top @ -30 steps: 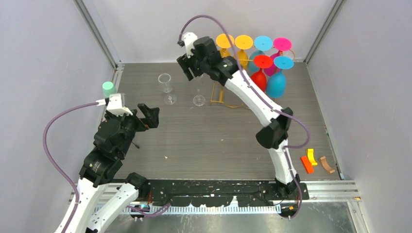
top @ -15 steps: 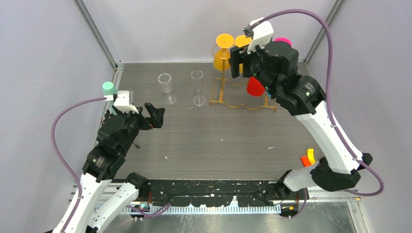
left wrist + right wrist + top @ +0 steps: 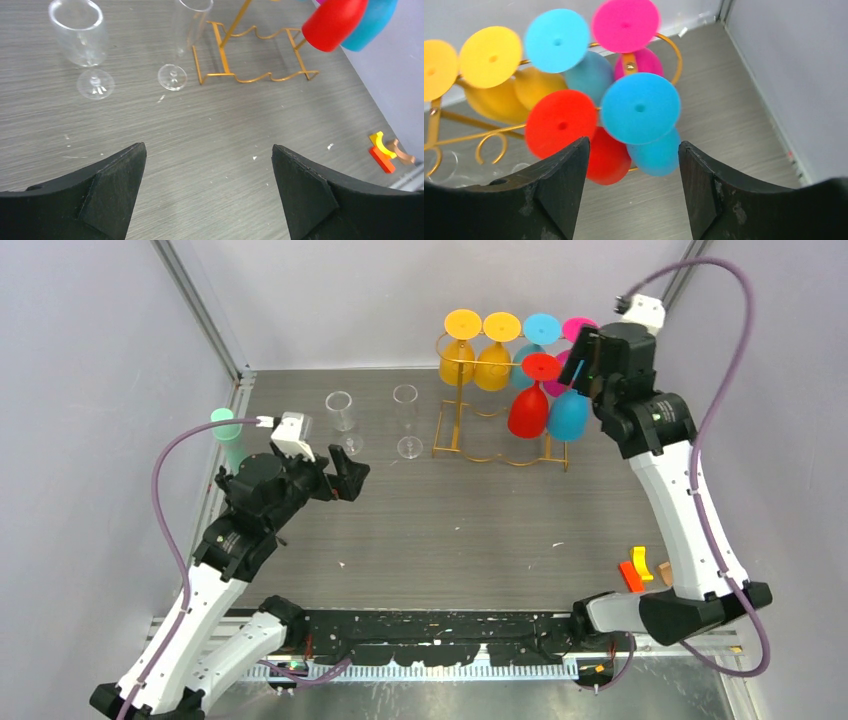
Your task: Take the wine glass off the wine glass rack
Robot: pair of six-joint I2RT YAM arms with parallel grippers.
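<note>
Six coloured glasses hung upside down on the wine glass rack (image 3: 222, 59) near the table's far right corner. Right fingers (image 3: 559, 185) hovered wide apart, empty, above the blue wine glass (image 3: 640, 107); left fingers (image 3: 110, 185) gaped empty. Risk: an off-centre descent could knock the neighbouring red glass (image 3: 561, 124) loose.

Small coloured blocks (image 3: 631, 577) lie well apart from green cup (image 3: 222, 420).

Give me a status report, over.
Left gripper open, empty. Right gripper open, facing blue wine glass hanging on wine glass rack. Red glass close beside it.
</note>
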